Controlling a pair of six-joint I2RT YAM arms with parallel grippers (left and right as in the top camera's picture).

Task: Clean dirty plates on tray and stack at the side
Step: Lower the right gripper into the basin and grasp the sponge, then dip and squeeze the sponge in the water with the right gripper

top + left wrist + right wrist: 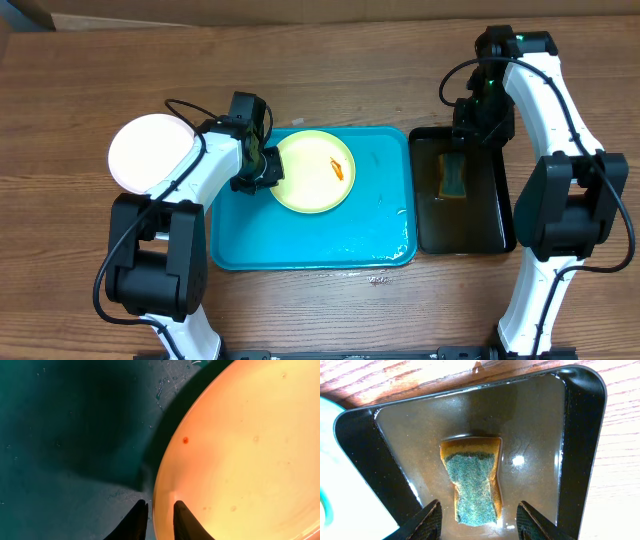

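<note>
A pale yellow-green plate (315,172) with a red-orange smear lies in the upper middle of the turquoise tray (330,240). My left gripper (268,170) is at the plate's left rim. In the left wrist view its fingers (159,515) are closing on the rim of the plate (250,450), one finger over the wet tray (65,435). A white plate (150,152) lies on the table left of the tray; I cannot tell whether it is a stack. My right gripper (470,125) is open over the sponge (472,485), its fingers (480,520) on either side of it.
A narrow black tray (495,200) holding water and the green-and-yellow sponge (453,177) stands right of the turquoise tray. Its rim (580,435) rises close to the right fingers. The tray floor is wet. Small crumbs lie on the wooden table below the tray.
</note>
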